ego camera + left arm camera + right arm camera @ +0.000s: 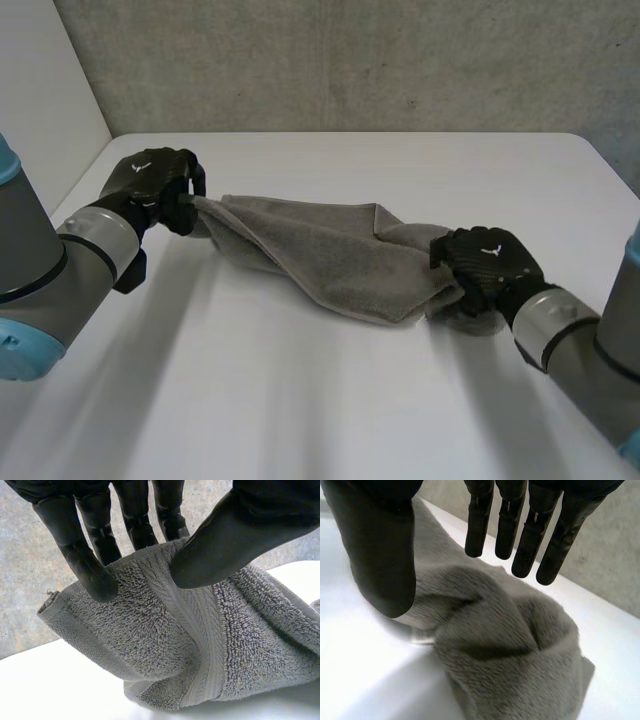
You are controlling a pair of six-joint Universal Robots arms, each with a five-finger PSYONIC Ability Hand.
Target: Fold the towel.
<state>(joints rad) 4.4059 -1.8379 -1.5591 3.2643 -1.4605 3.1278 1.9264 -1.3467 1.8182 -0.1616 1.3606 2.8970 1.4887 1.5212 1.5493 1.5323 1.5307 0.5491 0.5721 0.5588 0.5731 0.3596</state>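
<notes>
My left hand (pixel 150 182) grips the grey terry towel (pixel 330 255) by its left end: seen from my left wrist, the fingers (pixel 92 575) press one side of a bunched fold with a woven band running through it and the thumb (pixel 235 540) presses the other, so the cloth is pinched between them and that end stands up from the white table (pixel 300 400). From there the towel runs slantwise across the middle of the table towards my right hand (pixel 487 262), rumpled, with one flap doubled over the rest and a pointed corner on the side nearest me. My right hand hangs over the towel's far right end; from my right wrist its fingers are straight and held apart from the thumb, released, above a crumpled mound of cloth under the palm. The thumb's tip is just beside the cloth and I cannot tell whether it touches. A grey concrete wall (pixel 350 60) rises behind the table
</notes>
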